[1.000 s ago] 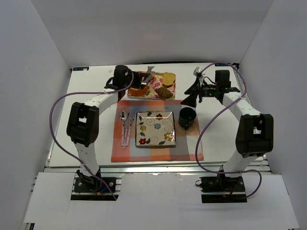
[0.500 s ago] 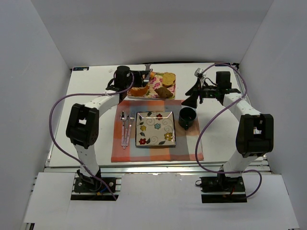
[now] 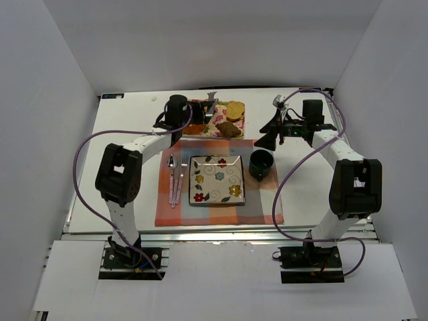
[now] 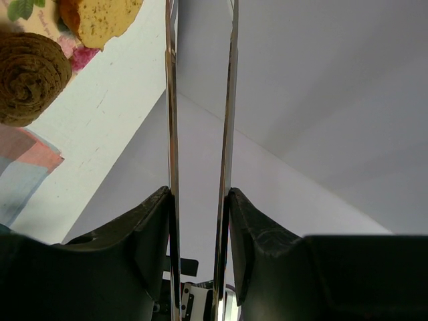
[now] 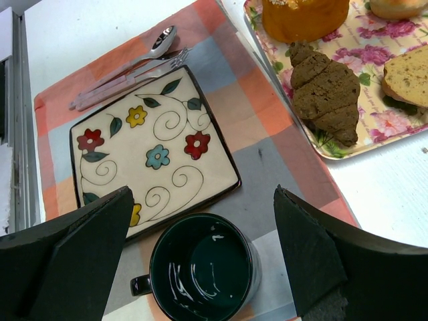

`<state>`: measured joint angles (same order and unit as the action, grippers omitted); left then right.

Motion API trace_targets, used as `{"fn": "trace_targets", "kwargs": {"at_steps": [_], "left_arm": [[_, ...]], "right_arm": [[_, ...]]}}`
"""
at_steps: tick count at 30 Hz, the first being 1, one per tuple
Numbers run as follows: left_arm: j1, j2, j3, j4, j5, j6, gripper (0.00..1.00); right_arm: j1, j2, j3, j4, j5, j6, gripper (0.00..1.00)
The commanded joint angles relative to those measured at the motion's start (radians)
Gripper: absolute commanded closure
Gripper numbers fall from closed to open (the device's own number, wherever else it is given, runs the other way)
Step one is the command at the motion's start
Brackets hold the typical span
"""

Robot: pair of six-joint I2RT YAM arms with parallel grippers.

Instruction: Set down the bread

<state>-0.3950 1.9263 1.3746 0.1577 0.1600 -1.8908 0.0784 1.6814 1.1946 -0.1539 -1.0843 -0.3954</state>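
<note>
At the table's far middle: tray, on bare tabletop just beyond the mat.
Tray contents: bread at the far side; ring pastry; brown pastry; slice.
Bread: lies loose on the tray, beside the slice.
Left gripper: over the tray's far part, blades slightly parted, nothing between them.
Right gripper: spread wide above the mug, holding nothing.
Mat: carries plate, mug, spoon, fork.
</note>
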Motion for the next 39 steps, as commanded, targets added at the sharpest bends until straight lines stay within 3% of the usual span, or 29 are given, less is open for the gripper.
{"fn": "trace_targets", "kwargs": {"at_steps": [1,39], "left_arm": [[-0.007,-0.006,-0.009,0.045,-0.024,-0.017,0.52],[-0.025,0.042,-0.072,0.077,-0.028,-0.028,0.5]], "right_arm": [[-0.009,-0.035,-0.007,0.034,-0.037,0.01,0.11],[-0.023,-0.025,-0.01,0.051,-0.042,0.027,0.11]]}}
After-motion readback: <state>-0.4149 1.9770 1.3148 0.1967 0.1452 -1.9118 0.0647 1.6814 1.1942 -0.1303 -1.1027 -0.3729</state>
